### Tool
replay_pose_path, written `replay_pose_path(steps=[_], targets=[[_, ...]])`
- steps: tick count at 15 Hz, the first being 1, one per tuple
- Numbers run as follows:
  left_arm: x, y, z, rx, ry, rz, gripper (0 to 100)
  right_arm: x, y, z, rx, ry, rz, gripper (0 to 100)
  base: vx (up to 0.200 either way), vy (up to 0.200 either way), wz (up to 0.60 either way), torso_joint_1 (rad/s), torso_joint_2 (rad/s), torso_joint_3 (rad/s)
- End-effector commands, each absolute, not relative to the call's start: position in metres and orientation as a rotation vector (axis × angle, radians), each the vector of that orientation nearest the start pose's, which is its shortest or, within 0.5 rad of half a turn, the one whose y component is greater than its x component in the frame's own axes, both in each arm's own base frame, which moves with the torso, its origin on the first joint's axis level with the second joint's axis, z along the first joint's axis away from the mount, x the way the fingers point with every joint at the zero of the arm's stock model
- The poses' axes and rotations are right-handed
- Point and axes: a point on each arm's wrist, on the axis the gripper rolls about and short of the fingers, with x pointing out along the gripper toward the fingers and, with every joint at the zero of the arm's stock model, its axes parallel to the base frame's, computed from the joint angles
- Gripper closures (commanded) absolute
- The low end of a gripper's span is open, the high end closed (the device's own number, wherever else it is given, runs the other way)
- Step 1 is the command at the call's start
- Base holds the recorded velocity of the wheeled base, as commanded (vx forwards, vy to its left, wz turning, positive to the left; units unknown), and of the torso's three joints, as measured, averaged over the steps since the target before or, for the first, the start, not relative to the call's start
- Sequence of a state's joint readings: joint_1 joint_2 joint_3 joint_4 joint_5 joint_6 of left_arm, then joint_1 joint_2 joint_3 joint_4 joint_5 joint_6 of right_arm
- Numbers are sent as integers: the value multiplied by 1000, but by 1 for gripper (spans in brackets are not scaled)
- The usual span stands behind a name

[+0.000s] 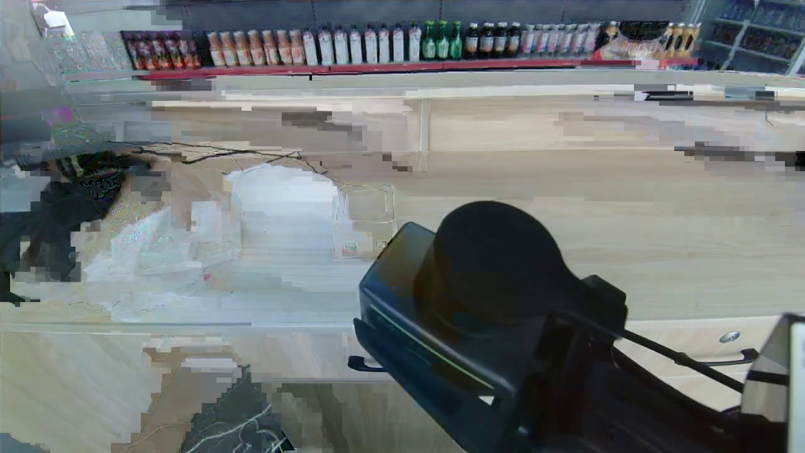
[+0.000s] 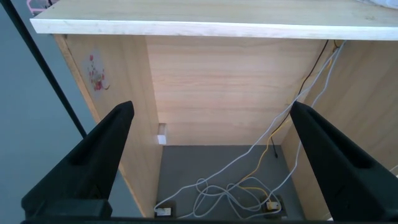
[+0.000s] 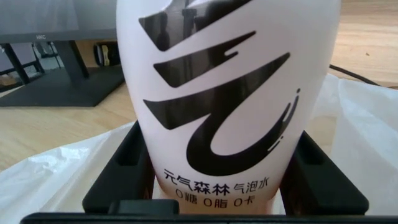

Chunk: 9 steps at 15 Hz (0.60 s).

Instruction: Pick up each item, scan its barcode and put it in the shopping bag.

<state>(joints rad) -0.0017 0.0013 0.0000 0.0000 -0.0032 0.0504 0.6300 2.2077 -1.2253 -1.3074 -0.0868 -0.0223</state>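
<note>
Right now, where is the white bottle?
The right wrist view shows the white bottle held in the right gripper, with the shopping bag close behind.

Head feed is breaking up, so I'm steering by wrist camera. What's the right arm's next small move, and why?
Probably lower slightly toward the bag: the right gripper is shut on the bottle, and white plastic spreads close on either side. The opening isn't visible, so don't release.
</note>
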Motion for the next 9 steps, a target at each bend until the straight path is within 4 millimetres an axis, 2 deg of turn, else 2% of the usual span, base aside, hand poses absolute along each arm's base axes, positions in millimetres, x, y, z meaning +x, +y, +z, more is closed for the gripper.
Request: replay_pose_path(steps=[1,9], targets=[[-23,0,76,51,1,-5,0,354,254,164,85,-294,531,100,0,0,0,0,0,0],[-23,0,76,49,1,-5,0,352,250,157,72,-264,534,100,0,0,0,0,0,0]])
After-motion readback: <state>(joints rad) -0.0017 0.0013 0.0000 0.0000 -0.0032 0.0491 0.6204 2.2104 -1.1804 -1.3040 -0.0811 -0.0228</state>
